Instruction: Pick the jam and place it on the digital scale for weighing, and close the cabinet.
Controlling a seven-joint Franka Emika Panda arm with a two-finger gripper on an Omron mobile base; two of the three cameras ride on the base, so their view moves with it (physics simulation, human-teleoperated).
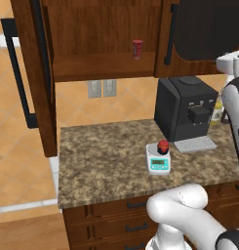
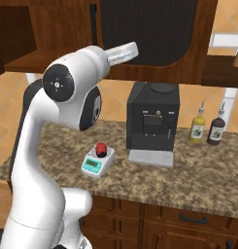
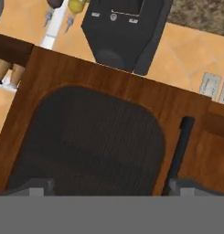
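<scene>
The jam [image 1: 163, 145], a small jar with a red top, stands on the digital scale [image 1: 157, 160] on the counter in front of the coffee machine; the right base view shows the jam [image 2: 101, 148] on the scale [image 2: 95, 164] too. The cabinet's left door [image 1: 33, 73] is swung wide open, and its right door [image 1: 199, 29] is shut. My gripper [image 3: 109, 189] is open and empty, up close to the right door's ribbed panel [image 3: 90, 141], with the bar handle [image 3: 177, 151] beside one fingertip [image 3: 186, 185].
A slim red can [image 1: 137, 49] stands on the open cabinet shelf. The black coffee machine [image 1: 184, 107] sits at the back of the counter [image 1: 101, 161], with two bottles [image 2: 198, 127] to its right. Drawers [image 1: 135, 227] run below the counter.
</scene>
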